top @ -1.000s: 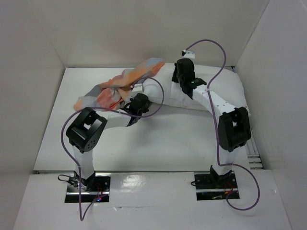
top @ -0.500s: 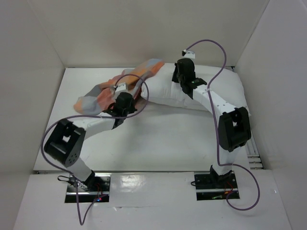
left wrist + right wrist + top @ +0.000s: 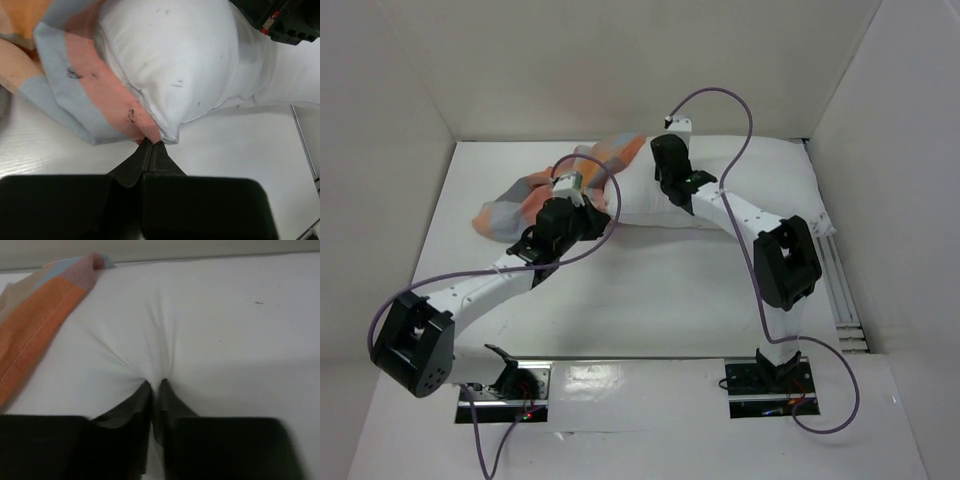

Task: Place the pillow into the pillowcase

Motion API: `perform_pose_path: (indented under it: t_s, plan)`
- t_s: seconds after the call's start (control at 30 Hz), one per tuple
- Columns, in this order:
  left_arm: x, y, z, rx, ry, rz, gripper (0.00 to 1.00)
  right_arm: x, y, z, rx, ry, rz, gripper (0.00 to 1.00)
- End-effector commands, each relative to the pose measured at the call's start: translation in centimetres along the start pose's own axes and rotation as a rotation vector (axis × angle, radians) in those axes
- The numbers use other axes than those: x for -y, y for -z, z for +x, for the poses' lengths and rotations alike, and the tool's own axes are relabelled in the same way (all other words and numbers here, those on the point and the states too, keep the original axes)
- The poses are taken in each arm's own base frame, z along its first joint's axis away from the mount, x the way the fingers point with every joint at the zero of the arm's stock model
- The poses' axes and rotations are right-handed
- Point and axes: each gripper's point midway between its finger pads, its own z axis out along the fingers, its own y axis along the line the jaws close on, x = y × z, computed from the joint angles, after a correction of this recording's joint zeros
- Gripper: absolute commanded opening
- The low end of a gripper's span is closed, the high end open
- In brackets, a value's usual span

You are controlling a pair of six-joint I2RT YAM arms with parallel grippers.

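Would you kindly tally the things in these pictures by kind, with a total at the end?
Pillow: 1
Pillowcase: 1
Grippers: 2 (left gripper, right gripper)
Total: 4

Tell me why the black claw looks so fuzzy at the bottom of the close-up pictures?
Left wrist view: the left claw blurs at its black body, sitting right by the lens, yet specks on the pillow look sharp. Right wrist view: the right claw blurs the same way, and the cloth is soft too. Top view: sharp, with glare on the shiny strip by the arm bases.
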Motion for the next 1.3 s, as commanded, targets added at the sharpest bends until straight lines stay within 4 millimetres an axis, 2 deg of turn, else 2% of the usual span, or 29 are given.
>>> perform_pose_path:
  t_s: [0.0,0.03,0.1,0.13,0.17,0.2,0.23,0.27,0.3,0.33,0.37,0.4,0.43,0.47,0.5,0.53,0.57,0.6,0.63,0.67,0.7,0.8,0.9,0.93,1.03,1.07,1.1,1.13,1.27]
  plan:
    - [1.9,1.1,-0.9,0.011,-0.015,0.091,0.00,-1.5,1.0,-0.9,0.000,0.014,-0.030,0.27]
    - [2.1,1.3,-1.2,0.019,-0.005,0.096,0.00,-1.4,2.4,-2.4,0.023,-0.004,-0.058,0.68]
    - [2.0,1.6,-1.1,0.018,0.006,0.096,0.00,-1.7,3.9,-2.9,0.029,-0.016,-0.124,0.90]
    - [2.0,1.6,-1.1,0.018,0.006,0.096,0.00,-1.6,5.5,-4.7,0.060,-0.037,-0.153,0.99]
    - [1.6,1.7,-1.0,0.015,0.019,0.084,0.00,-2.0,6.5,-4.3,0.049,-0.029,-0.184,0.99]
    - [1.6,1.7,-1.0,0.015,0.019,0.084,0.00,-1.8,7.3,-5.1,0.063,-0.037,-0.188,0.99]
    - [1.7,2.0,-1.3,0.024,0.020,0.089,0.00,-1.7,7.9,-4.2,0.046,-0.013,-0.194,0.99]
    - [1.3,2.2,-1.5,0.032,0.023,0.083,0.00,-1.4,9.4,-5.0,0.065,-0.025,-0.221,0.99]
    - [1.1,2.2,-1.1,0.024,0.032,0.078,0.00,-1.8,10.4,-4.6,0.059,-0.009,-0.260,0.99]
    - [1.2,2.6,-1.3,0.028,0.032,0.080,0.00,-1.3,10.8,-3.1,0.038,0.014,-0.271,0.99]
    - [1.1,2.8,-1.9,0.045,0.035,0.079,0.00,-0.9,12.0,-3.8,0.056,0.004,-0.286,0.99]
    - [0.6,2.8,-1.6,0.036,0.049,0.070,0.00,-1.5,12.9,-3.2,0.048,0.028,-0.337,0.99]
    - [0.4,3.1,-1.4,0.031,0.049,0.067,0.00,-1.7,13.3,-1.8,0.018,0.050,-0.376,0.99]
    - [0.1,3.0,-1.6,0.036,0.052,0.058,0.00,-2.4,13.8,-1.6,0.013,0.049,-0.428,0.99]
    - [0.1,3.3,-1.6,0.040,0.061,0.061,0.00,-3.6,14.6,-1.2,-0.002,0.057,-0.492,0.99]
    - [0.3,3.6,-1.9,0.050,0.061,0.068,0.00,-5.4,15.5,0.4,-0.051,0.088,-0.592,0.99]
    - [0.3,3.6,-1.9,0.050,0.061,0.068,0.00,-6.4,15.6,1.1,-0.078,0.102,-0.619,0.99]
    - [0.0,3.8,-2.2,0.054,0.063,0.060,0.00,-7.3,14.9,3.1,-0.133,0.126,-0.627,0.99]
    - [0.0,3.8,-2.2,0.054,0.063,0.060,0.00,-8.3,15.0,4.6,-0.173,0.131,-0.662,0.99]
    - [0.2,4.0,-2.4,0.061,0.063,0.065,0.00,-8.7,14.5,4.8,-0.182,0.134,-0.660,0.99]
    - [-0.1,3.9,-2.6,0.066,0.066,0.058,0.00,-9.4,13.8,6.3,-0.204,0.147,-0.662,0.99]
    - [-0.2,4.0,-2.7,0.065,0.089,0.060,0.00,-9.2,11.9,8.1,-0.232,0.123,-0.593,0.95]
    - [0.3,4.2,-2.8,0.062,0.088,0.082,0.00,-8.5,10.1,10.4,-0.262,0.126,-0.501,0.84]
    - [0.3,4.2,-2.8,0.062,0.088,0.082,0.00,-8.5,9.4,10.9,-0.269,0.123,-0.475,0.62]
    - [0.4,4.6,-3.0,0.068,0.079,0.085,0.00,-8.9,8.4,9.9,-0.246,0.087,-0.434,0.06]
    - [0.4,4.7,-3.0,0.068,0.079,0.085,0.00,-9.1,8.4,9.1,-0.234,0.056,-0.428,0.00]
    - [0.6,5.0,-3.4,0.080,0.078,0.094,0.00,-9.5,8.0,7.2,-0.193,0.015,-0.440,0.00]
    - [0.9,5.3,-3.5,0.078,0.068,0.106,0.00,-9.4,7.6,6.6,-0.177,-0.010,-0.438,0.00]
    - [1.5,6.0,-3.7,0.074,0.052,0.130,0.00,-9.0,6.0,1.0,-0.061,-0.133,-0.409,0.00]
